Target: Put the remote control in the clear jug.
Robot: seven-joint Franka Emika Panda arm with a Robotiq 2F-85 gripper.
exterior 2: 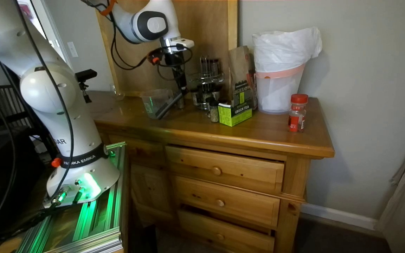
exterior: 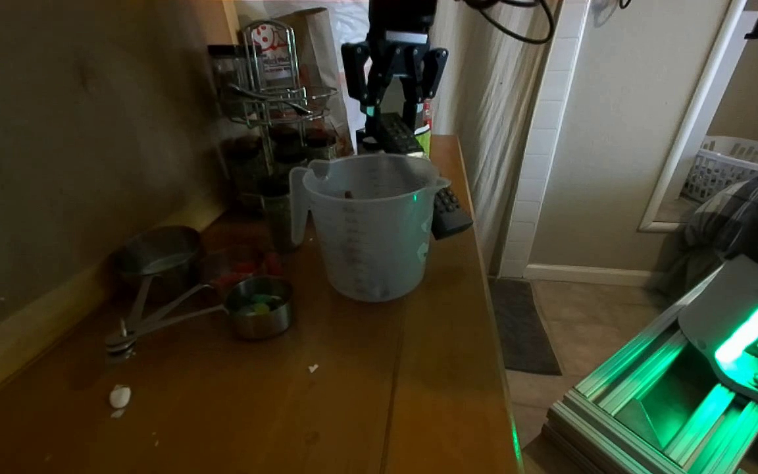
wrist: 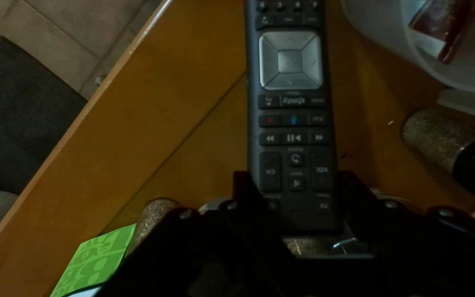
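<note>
Your tool (wrist: 293, 194) is pinching the remote control (wrist: 291, 119) close to one end, a finger against each long side; the wrist view shows the grip, though the fingers read as near-black shapes with poor edges. You have the remote control outside the clear jug (exterior: 379, 243), tilted, free end lower. In an exterior view the jug's rim and spout cover the middle of the remote control, and its free end shows to the right. You cannot tell whether the two touch, nor whether the free end meets the bench (exterior: 353, 408). In the wrist view that end runs out of frame. The jug is cropped there too, with part of a dark red packet (wrist: 443, 29) visible inside.

Left of the jug, jars (exterior: 280, 217) stand in shadow, their contents hard to identify. Nearer to you on that side, a measuring cup (exterior: 264, 326) holds small coloured pieces too unclear to name. The tea box (exterior 2: 236, 115) shows well in an exterior view; in the wrist view your tool hides much of it.
</note>
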